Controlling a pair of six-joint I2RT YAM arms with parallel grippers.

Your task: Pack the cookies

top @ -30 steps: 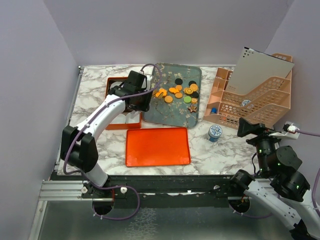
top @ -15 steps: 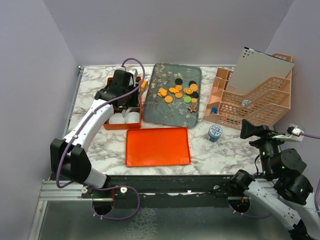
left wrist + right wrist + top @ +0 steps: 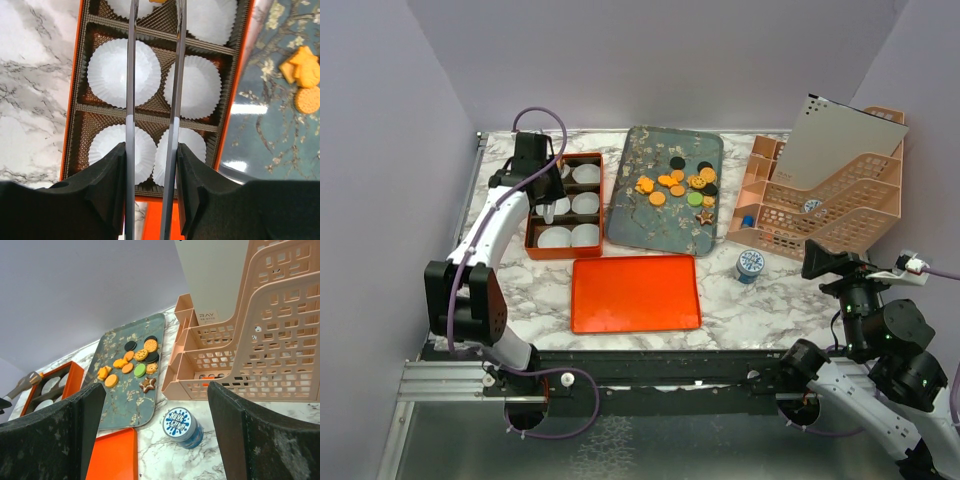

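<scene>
The left hand (image 3: 548, 208) has swung away from the tray (image 3: 650, 228) toward 9 o'clock. A second ago it was at the tray's left edge beside the orange pile, half a second ago it was crossing the box's right wall, and now it hangs over the orange box (image 3: 533, 248) of white paper cups (image 3: 124, 72). In the left wrist view its fingers (image 3: 131, 75) stand a narrow gap apart, and a sliver of orange cookie (image 3: 159, 1) shows between their tips at the top edge. I judge the hand clamped on that one piece, so this reads as the carry nearly done and the drop about to come. Which cup lies under the tips I cannot tell, and the cups that show look empty. The rest of the cookies (image 3: 678, 185) lie on the tray at 3 o'clock from the box, looking much as they did before. The right hand (image 3: 820, 260) waits at 4 o'clock with its fingers spread wide, having barely shifted.
</scene>
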